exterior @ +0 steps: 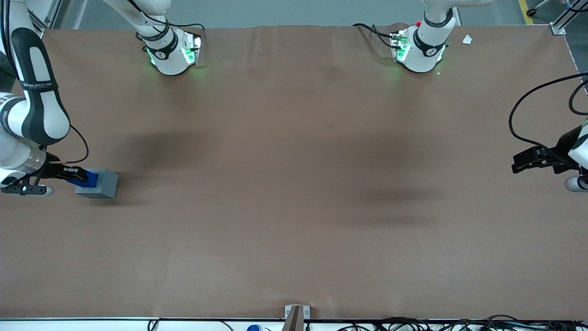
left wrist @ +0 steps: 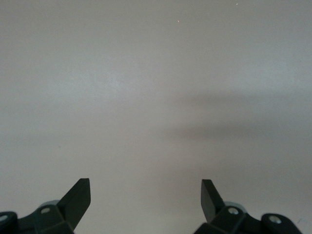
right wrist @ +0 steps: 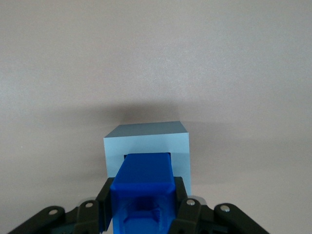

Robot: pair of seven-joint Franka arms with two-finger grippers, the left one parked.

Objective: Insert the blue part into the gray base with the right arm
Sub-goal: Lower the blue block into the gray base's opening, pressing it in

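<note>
Bench (exterior: 294,207), brown and broad, carries everything here. The right arm (exterior: 34,101) stands at the working arm's end of it, its black-panelled forearm dropping steeply toward the surface and its wrist turned down, so the claw (exterior: 76,174) points straight down well above the bench. One gray base (exterior: 102,185) hangs above the bench directly below the claw's tip. One blue part (exterior: 88,179) is clenched in the claw, a black finger (right wrist: 103,204) pressed to each of its flanks. In the right wrist view the blue part (right wrist: 144,190) has its leading end at the mouth of the square socket in the gray base (right wrist: 146,141); how deep it sits cannot be told. The claw (right wrist: 144,214) stays short of the base itself.
</note>
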